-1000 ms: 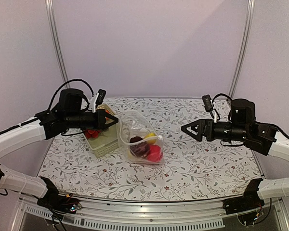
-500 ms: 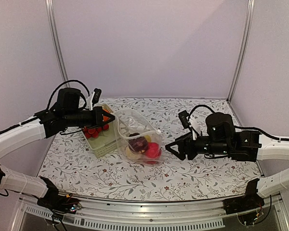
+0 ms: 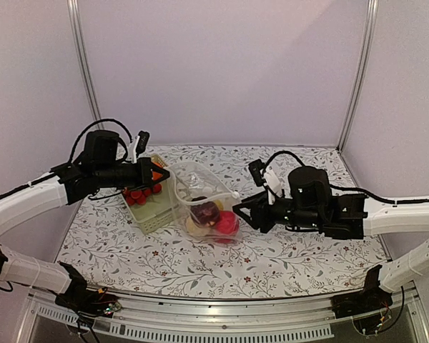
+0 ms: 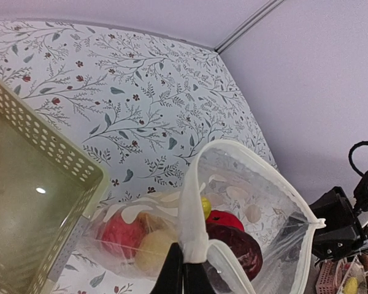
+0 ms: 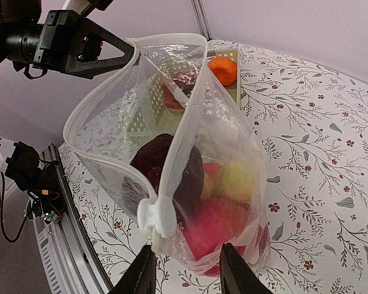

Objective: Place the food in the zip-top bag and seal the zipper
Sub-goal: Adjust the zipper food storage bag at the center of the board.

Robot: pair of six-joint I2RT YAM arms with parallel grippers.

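food (image 5: 218, 223) sits in the zip-top bag (image 5: 104, 122), but red pieces (image 3: 137, 194) lie in the basket (image 3: 154, 218). the zipper (image 5: 187, 116) gapes unsealed, pinched by the left pincer (image 4: 183, 272). the right pincer (image 5: 187, 264) is half-open.

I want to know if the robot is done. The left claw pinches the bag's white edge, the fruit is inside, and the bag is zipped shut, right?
Not quite. The left gripper does pinch the zipper and the food is inside the zip-top bag, but its mouth gapes open, not zipped; the right wrist view shows this.
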